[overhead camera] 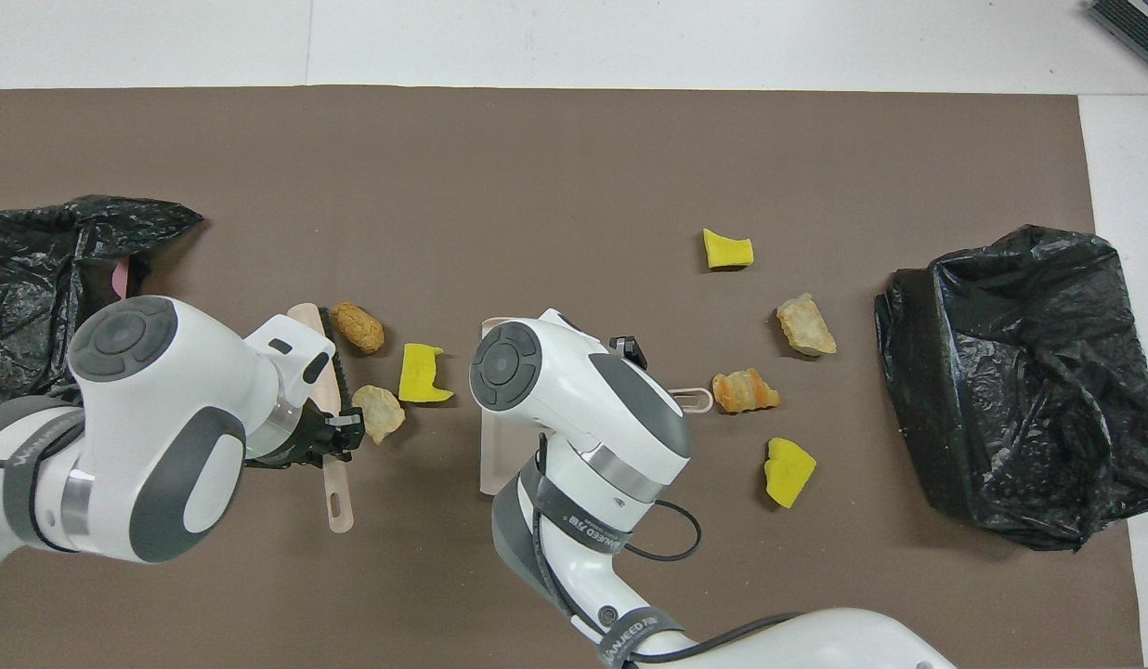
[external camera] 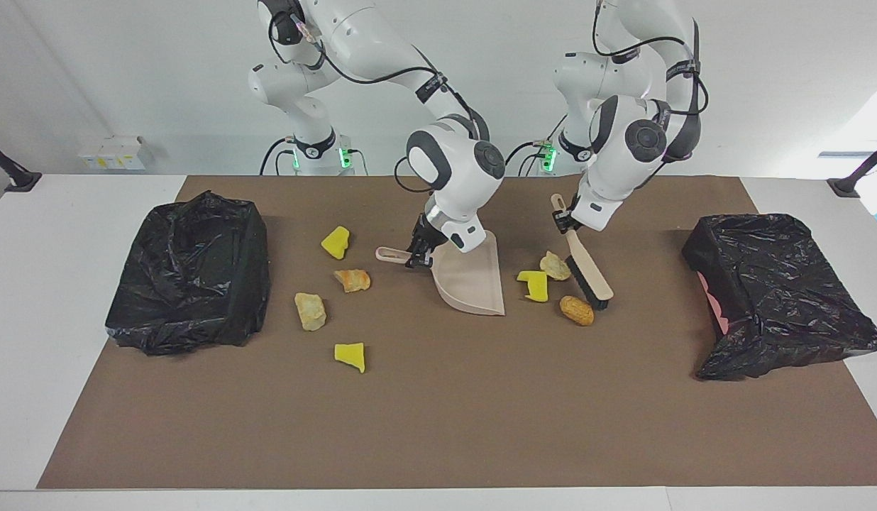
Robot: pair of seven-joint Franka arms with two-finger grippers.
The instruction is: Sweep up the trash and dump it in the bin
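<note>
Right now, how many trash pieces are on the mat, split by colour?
Bright yellow sponge pieces: 3
Tan or beige lumps: 2
Orange-brown bread-like lumps: 2
Total: 7

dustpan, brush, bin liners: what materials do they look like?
Dustpan: likely moulded plastic, smooth matte beige, one piece.
Brush: back and handle pale beige, wood or plastic, can't tell; dark bristles.
Bin liners: thin black plastic film, crinkled and glossy.
</note>
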